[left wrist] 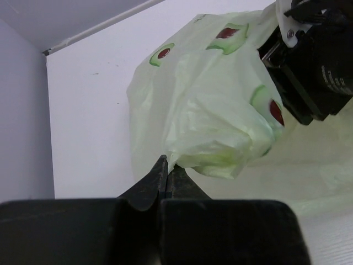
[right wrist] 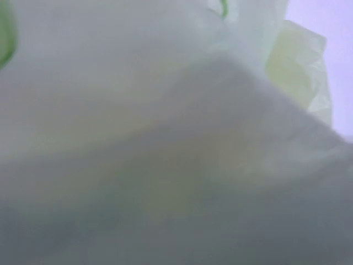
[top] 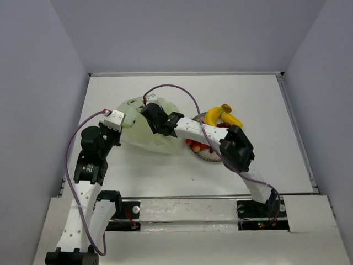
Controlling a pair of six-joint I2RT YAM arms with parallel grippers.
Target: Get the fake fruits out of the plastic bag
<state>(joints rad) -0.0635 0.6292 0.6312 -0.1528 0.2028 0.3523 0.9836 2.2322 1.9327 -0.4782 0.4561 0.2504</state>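
The pale yellow-green plastic bag [top: 138, 130] lies crumpled at the table's middle left, printed with green-and-red spots [left wrist: 227, 34]. My left gripper [left wrist: 166, 164] is shut, pinching the bag's near edge [left wrist: 209, 157]; it shows in the top view [top: 122, 126] at the bag's left side. My right gripper [top: 148, 112] reaches into the bag's top; its fingers are hidden, and bag film [right wrist: 165, 138] fills the right wrist view. Its black body shows in the left wrist view [left wrist: 317, 61]. A yellow fruit [top: 223, 116] and red and orange fruits [top: 195, 146] lie at the plate [top: 210, 158].
The speckled grey plate sits right of the bag, partly under my right forearm [top: 237, 148]. Purple cables [top: 182, 91] loop over both arms. White walls enclose the table, with a raised edge at the far side [top: 187, 73].
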